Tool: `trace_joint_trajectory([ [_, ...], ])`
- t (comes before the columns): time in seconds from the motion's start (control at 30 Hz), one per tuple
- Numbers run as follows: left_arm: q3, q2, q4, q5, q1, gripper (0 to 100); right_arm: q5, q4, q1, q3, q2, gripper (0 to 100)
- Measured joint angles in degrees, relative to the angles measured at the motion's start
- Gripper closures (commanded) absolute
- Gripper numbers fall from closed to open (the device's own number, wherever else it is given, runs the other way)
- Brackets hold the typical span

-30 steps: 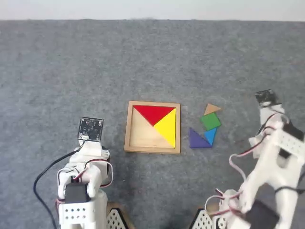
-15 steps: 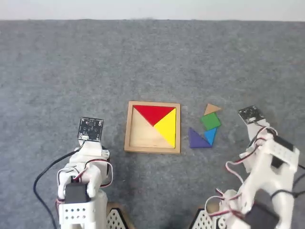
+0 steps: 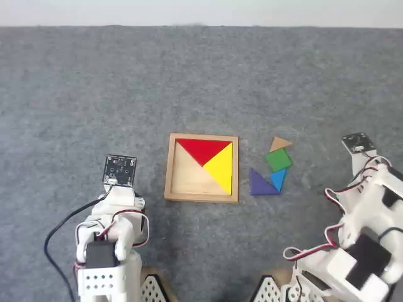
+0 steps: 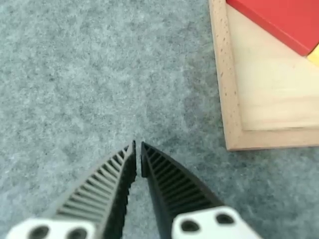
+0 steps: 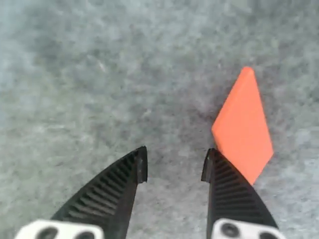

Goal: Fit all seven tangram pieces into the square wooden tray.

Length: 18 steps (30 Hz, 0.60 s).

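We see a grey felt-like surface (image 3: 94, 82) backed by a pale wall (image 3: 201, 11). The tray (image 3: 201, 199) sits centre, holding a red triangle (image 3: 203, 151) and a yellow triangle (image 3: 220, 168). Wrist views add the left claw (image 4: 138, 147) clenched near the tray, and the right claw (image 5: 174, 164) released beside an orange piece (image 5: 242, 124).

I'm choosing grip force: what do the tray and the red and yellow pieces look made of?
Tray: pale bare-looking wood, grain and pores visible. Red piece and yellow piece: likely painted wood, flat matte colour; core unseen.
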Motion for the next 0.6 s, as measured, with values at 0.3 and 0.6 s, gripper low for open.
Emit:
trace_joint_trajectory([
  [0.3,0.00,0.00,0.00,0.00,0.00,98,0.00,3.43,-0.09,-1.49,-9.58,81.1],
  [0.6,0.00,0.00,0.00,0.00,0.00,98,1.58,0.18,-0.44,-7.03,1.85,81.1],
])
